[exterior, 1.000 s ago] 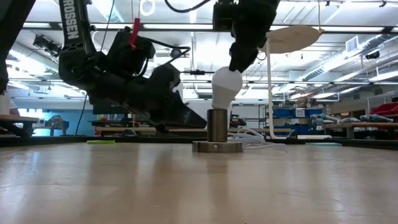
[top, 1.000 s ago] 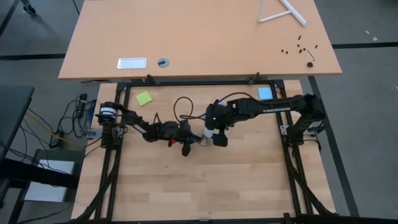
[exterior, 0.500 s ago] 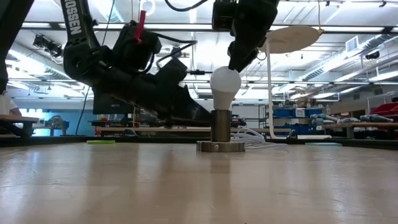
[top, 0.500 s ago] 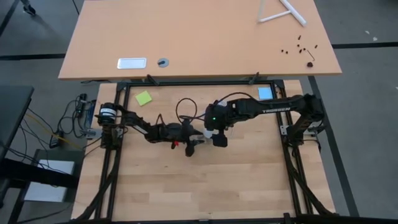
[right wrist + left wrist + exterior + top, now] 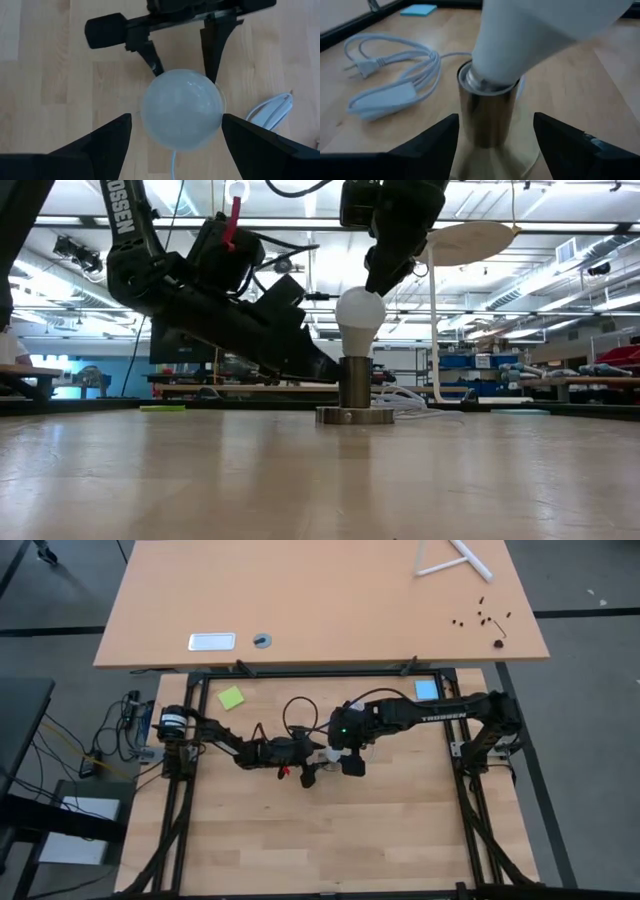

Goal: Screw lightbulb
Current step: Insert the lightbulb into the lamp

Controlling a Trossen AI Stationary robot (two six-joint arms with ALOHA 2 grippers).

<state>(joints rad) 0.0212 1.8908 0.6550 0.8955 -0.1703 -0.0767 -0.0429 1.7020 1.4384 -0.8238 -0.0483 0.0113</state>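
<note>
The white frosted lightbulb [image 5: 360,315] leans toward the table's front with its narrow end in the metal socket [image 5: 355,385]. The socket's round base [image 5: 355,416] rests on the table. My left gripper [image 5: 495,117] reaches in low from the table's left and is open. Its fingers stand on either side of the socket's cylinder [image 5: 487,120] with a gap on each side. My right gripper [image 5: 176,116] slants down from above and from the right. It is open, with its fingers straddling the bulb's dome [image 5: 182,115]. My right gripper has one fingertip [image 5: 225,120] right at the edge of the bulb's dome, while the other fingertip [image 5: 127,120] stands clear of it. Whether that first fingertip touches the bulb I cannot tell.
The socket's white cord [image 5: 395,75], with plug and switch, lies coiled on the table behind the socket. A green note [image 5: 232,698] and a blue note [image 5: 427,690] lie near the far edge. A second table [image 5: 320,600] stands beyond.
My left gripper has rolled and opened. The lightbulb, which leaned toward the table's right, now leans toward the table's front in the socket. The socket has slid a little toward the table's right.
</note>
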